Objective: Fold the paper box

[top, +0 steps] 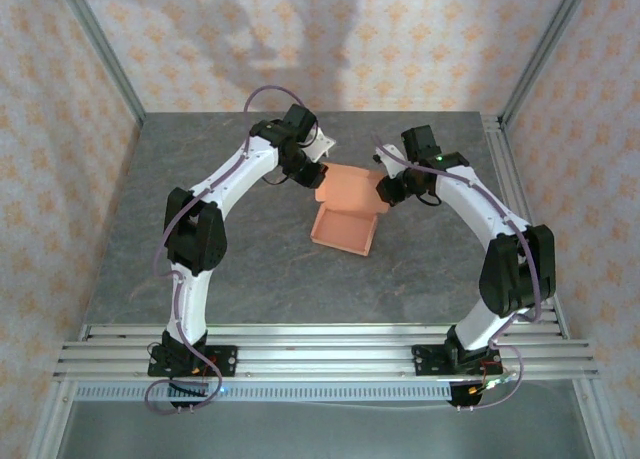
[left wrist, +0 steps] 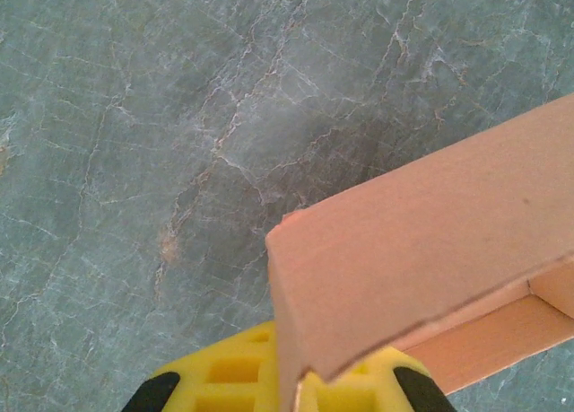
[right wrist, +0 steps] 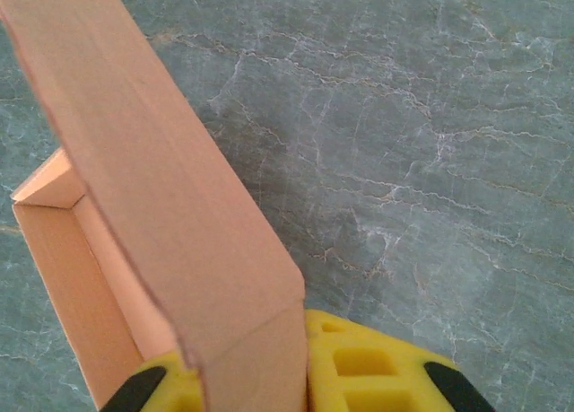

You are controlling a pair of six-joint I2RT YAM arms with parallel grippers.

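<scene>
Left gripper (top: 318, 179) pinches one upper corner and right gripper (top: 383, 191), still part open, straddles the other upper corner of the salmon-orange cardboard paper box (top: 345, 219) held up between them.

- Paper box (top: 345, 219): you're looking at thin salmon cardboard, matt and smooth, cut edges slightly fibrous.
- Table (top: 250, 269): grey stone-veined surface, mostly matt.
- Left gripper (left wrist: 291, 385), fingers (left wrist: 224, 376): yellow plastic, smooth, satin.
- Rails (top: 320, 344) along the table's near edge: you'll read brushed metal.
</scene>
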